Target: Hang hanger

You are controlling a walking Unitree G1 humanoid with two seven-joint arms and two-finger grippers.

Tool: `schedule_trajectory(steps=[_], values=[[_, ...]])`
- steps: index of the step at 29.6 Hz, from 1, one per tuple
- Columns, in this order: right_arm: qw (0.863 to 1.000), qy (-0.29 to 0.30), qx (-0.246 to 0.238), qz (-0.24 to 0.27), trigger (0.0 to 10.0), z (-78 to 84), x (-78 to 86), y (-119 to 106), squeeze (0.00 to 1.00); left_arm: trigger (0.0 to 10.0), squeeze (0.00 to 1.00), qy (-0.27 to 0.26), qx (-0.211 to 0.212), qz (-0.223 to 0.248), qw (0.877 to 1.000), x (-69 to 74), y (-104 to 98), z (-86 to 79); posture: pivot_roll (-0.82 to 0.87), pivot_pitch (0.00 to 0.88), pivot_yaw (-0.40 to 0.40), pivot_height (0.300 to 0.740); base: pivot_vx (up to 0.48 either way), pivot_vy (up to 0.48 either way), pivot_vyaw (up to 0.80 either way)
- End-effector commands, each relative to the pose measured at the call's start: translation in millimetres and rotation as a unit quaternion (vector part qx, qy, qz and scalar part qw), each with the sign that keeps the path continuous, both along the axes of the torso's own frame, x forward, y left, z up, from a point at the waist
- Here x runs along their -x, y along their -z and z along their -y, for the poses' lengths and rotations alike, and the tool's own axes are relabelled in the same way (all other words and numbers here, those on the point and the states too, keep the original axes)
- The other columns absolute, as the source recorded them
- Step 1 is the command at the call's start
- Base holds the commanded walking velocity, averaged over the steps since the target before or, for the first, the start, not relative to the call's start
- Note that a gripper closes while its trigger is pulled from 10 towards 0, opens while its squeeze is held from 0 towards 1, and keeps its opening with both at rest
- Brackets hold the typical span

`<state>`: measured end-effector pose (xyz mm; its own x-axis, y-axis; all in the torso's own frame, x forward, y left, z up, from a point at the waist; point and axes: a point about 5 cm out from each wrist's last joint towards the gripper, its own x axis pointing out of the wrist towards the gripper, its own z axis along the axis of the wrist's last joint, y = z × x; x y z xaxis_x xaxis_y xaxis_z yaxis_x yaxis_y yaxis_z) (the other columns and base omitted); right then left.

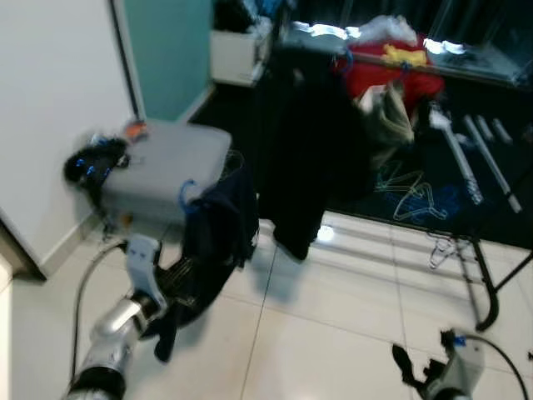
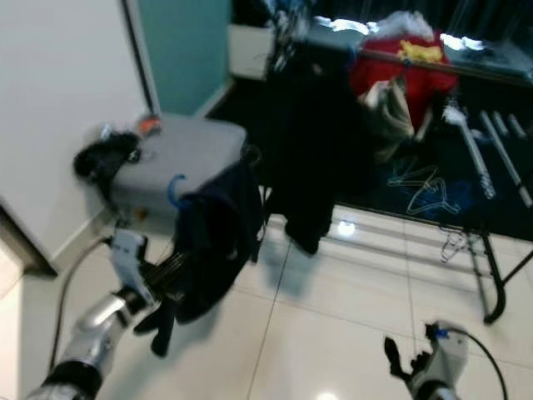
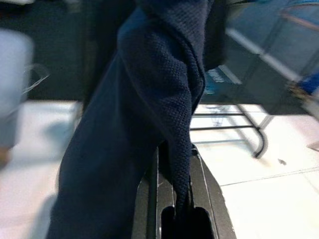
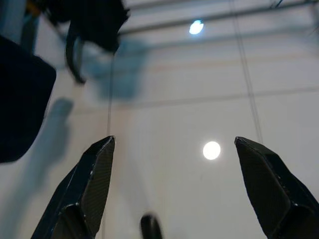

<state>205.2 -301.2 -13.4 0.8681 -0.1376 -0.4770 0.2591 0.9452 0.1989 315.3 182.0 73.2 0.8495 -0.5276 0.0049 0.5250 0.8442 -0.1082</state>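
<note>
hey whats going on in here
The robot's left end effector holds up a dark navy garment on a blue hanger, its fingers shut on the cloth. The drying rack, already draped with clothes, stands a little ahead across the tiled floor. The right end effector hangs open and idle.

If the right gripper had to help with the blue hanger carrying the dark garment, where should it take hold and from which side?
Probably at the blue hook, the one bare part of the hanger, standing upright above the navy garment that drapes over the rest. Come from above and from the robot's right, since the left gripper already holds the garment low on the near side. The right gripper hangs open over the floor.
</note>
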Motion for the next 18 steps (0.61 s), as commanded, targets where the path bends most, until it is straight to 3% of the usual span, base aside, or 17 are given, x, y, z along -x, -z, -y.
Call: schedule_trajectory(steps=[1,5,18], values=[[1.0,0.0,-0.007,-0.01,10.0,-3.8,3.5,5,0.0,10.0,0.0,0.011,0.003,0.027,1.0,-3.4,-12,-0.5,-0.11,0.067,-0.046,0.74,0.364,0.0,-0.8],[1.0,-0.003,-0.002,-0.009,10.0,-3.4,3.2,5,0.0,10.0,0.0,0.007,-0.006,0.04,0.999,-8.4,-22,2.5,-0.12,0.067,-0.046,0.74,0.366,0.0,-0.8],[1.0,-0.001,0.003,0.002,10.0,-4.4,3.8,5,0.0,10.0,0.0,-0.08,-0.074,0.075,0.991,-32.3,-57,-2.8,-0.12,0.065,-0.029,0.74,0.342,0.0,0.0]])
